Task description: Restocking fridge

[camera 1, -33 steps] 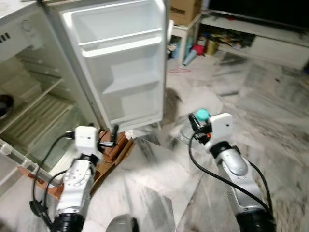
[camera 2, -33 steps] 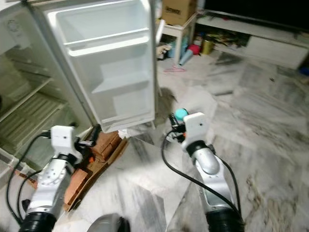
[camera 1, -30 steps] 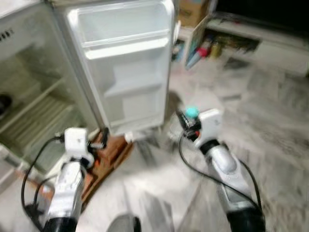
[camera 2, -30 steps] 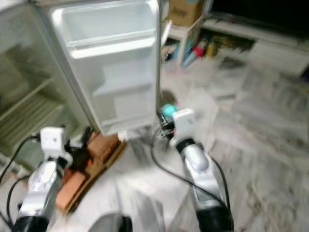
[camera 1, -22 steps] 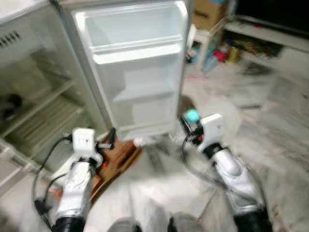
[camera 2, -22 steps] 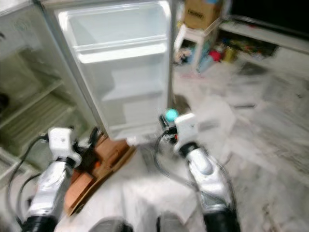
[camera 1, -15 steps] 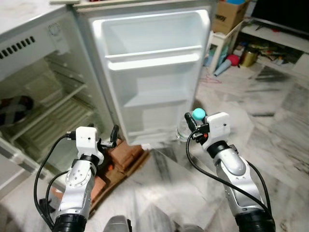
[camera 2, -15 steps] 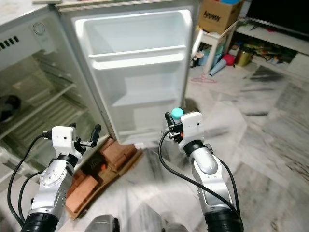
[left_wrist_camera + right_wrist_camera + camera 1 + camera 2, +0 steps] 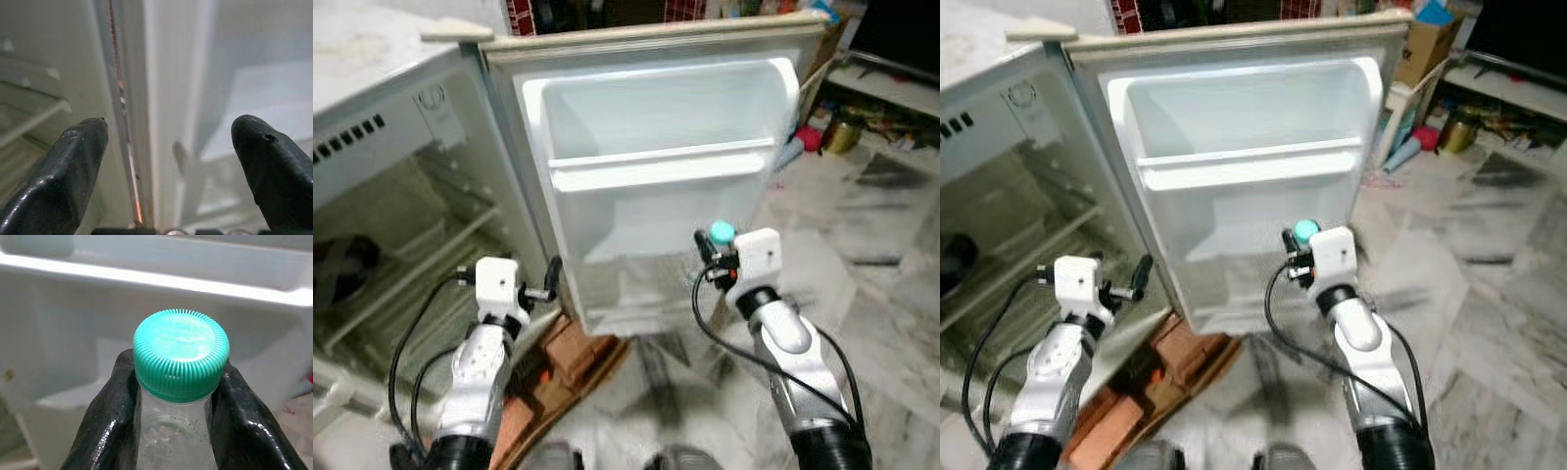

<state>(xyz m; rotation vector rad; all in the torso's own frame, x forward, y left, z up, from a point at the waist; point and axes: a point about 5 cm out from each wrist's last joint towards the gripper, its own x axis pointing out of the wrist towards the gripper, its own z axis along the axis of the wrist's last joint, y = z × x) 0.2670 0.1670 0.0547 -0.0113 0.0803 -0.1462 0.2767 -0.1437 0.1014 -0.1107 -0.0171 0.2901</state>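
Note:
A white fridge stands open, its door (image 9: 656, 176) swung wide with bare white shelves (image 9: 661, 166). My right gripper (image 9: 710, 257) is shut on a clear bottle with a teal cap (image 9: 722, 232), held upright just in front of the door's lower shelf; in the right wrist view the black fingers (image 9: 105, 426) clamp the neck below the teal cap (image 9: 181, 352). My left gripper (image 9: 551, 276) is open and holds nothing, close to the door's hinge edge (image 9: 129, 147), with its fingertips (image 9: 73, 161) spread wide.
The fridge cabinet (image 9: 391, 235) at left has wire shelves and a dark object (image 9: 337, 264) inside. Red bricks on cardboard (image 9: 558, 367) lie on the marble floor under the door. A low shelf with clutter (image 9: 862, 108) stands at the far right.
The camera has come closer to the fridge and the door looms larger. The right gripper with the bottle is nearer the door shelves; the left gripper is nearer the hinge edge.

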